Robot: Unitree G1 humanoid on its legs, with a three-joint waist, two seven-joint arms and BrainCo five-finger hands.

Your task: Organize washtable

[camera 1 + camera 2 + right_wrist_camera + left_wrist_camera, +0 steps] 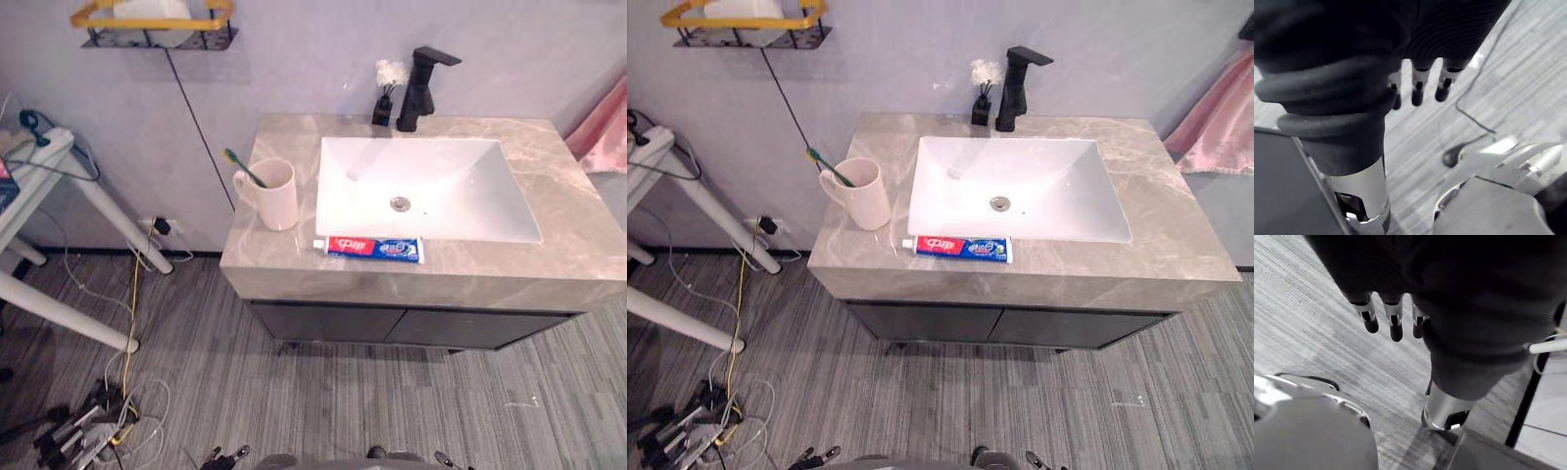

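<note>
Toothpaste tube [374,249] is laid flat on the marble surface [563,245], just before the sink [441,220]. A toothbrush [245,168] is stood in the cup [276,201] beside it. Left hand [1396,324] and right hand [1418,89] are held over the floor [294,392], fingers [1370,319] straight, empty.

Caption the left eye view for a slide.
Washtable with white sink: cup holding a toothbrush on the left, toothpaste tube lying along the sink's front rim.
</note>
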